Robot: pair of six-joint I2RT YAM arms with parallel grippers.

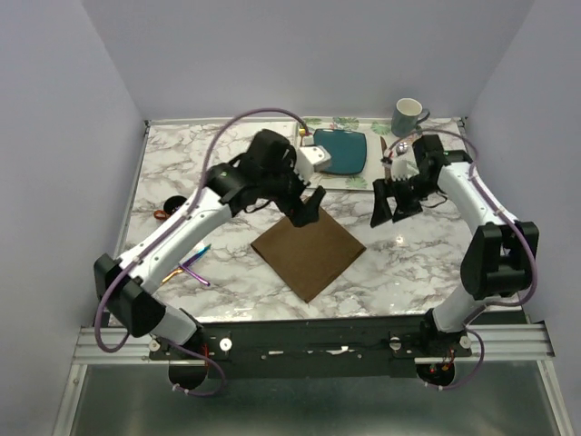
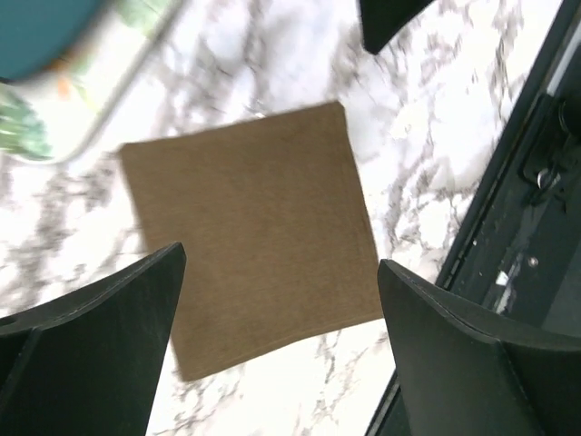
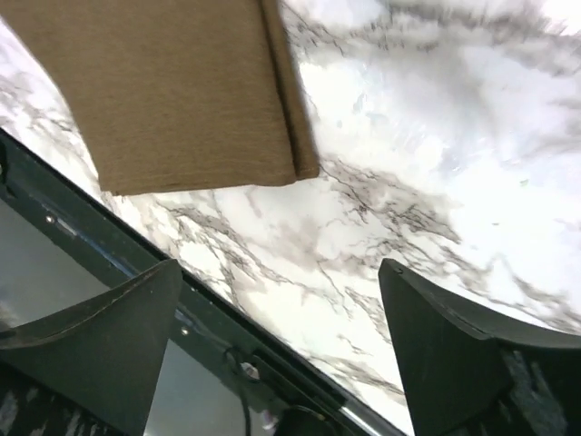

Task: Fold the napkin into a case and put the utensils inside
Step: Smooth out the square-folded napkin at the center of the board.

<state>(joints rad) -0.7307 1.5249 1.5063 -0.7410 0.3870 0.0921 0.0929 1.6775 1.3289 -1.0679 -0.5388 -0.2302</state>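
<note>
The dark brown napkin (image 1: 309, 253) lies flat and folded on the marble table, turned like a diamond. It also shows in the left wrist view (image 2: 250, 232) and the right wrist view (image 3: 172, 91). My left gripper (image 1: 306, 207) is open and empty, raised over the napkin's far corner. My right gripper (image 1: 396, 202) is open and empty, off to the napkin's right over bare marble. Iridescent utensils (image 1: 193, 266) lie at the table's left, partly hidden under the left arm.
A teal plate (image 1: 340, 150) sits on a leaf-printed placemat (image 1: 349, 123) at the back. A grey mug (image 1: 408, 115) stands at the back right. A small dark round object (image 1: 170, 206) lies at the left edge. The black rail runs along the near edge.
</note>
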